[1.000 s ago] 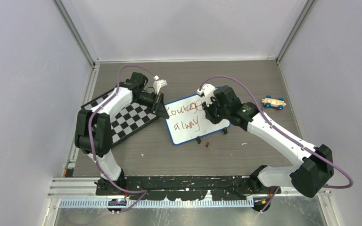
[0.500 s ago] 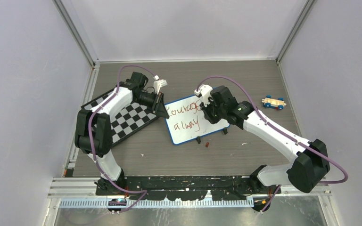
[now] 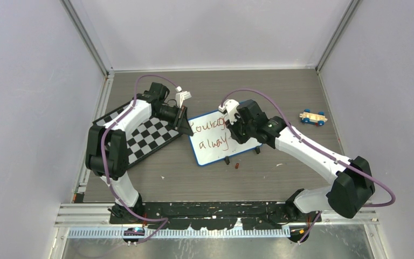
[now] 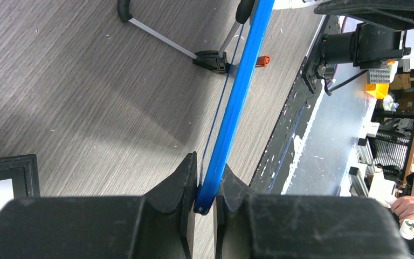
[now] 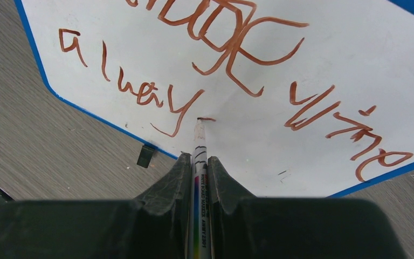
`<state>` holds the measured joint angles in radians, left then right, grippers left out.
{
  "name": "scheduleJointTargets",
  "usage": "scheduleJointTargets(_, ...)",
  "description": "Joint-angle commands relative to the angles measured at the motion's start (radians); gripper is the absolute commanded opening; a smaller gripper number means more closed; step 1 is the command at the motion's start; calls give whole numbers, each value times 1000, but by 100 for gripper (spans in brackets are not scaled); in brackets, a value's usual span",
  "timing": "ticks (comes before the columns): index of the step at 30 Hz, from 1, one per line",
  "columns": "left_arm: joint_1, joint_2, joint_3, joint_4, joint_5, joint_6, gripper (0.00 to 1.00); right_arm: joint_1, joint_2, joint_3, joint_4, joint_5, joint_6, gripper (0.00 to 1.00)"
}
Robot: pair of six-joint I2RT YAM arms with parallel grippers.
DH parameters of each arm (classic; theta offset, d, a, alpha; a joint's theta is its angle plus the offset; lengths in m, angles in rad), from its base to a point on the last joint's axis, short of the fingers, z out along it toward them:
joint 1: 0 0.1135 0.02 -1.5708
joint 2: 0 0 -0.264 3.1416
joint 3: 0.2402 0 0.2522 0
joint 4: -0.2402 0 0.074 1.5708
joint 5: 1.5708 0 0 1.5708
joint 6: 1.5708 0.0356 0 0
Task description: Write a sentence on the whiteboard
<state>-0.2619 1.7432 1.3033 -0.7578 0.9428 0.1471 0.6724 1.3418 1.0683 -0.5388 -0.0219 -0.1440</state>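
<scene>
left of the whiteboard (image 3: 209,155), a black-and-white chessboard (image 3: 145,137) lies flat on the grey wood-grain table (image 3: 194,178), one corner just beside the board's edge. at the whiteboard's left corner the left gripper (image 3: 186,125) is clenched on the blue frame; the wrist view shows the frame's edge pinched between both fingers (image 4: 186,181), and the board propped up off the table on its black clip feet (image 4: 213,58). the whiteboard sits near the middle of the table, tilted a little in plan. on its white face runs the sentence (image 3: 210,127) in brownish-red strokes: the upper line is hard to read, the lower line reads "alway", and further scrawled strokes show toward the board's right side in the right wrist view. over the board's right half the right gripper (image 3: 236,129) grasps a marker (image 5: 198,141), jaws tight on its barrel, the tip touching the white surface just right of the "y". in front of the whiteboard a small reddish cap (image 3: 237,165) lies on the table. well to the right of the whiteboard rests a small toy car (image 3: 313,117).
</scene>
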Motion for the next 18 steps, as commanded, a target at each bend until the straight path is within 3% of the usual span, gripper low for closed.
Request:
scheduleJointTargets(1,-7,5,29,-5,-32,11,0,3,0,-14,36,7,-18,0)
scheduleJointTargets(11,-7,9,29,-5,-30,13,0,-35,-47,-32,7,77,-60,0)
scheduleJointTargets(18,-7,9,36,-7,-32,13,0,-32,-30,-51,-4,1,-33,0)
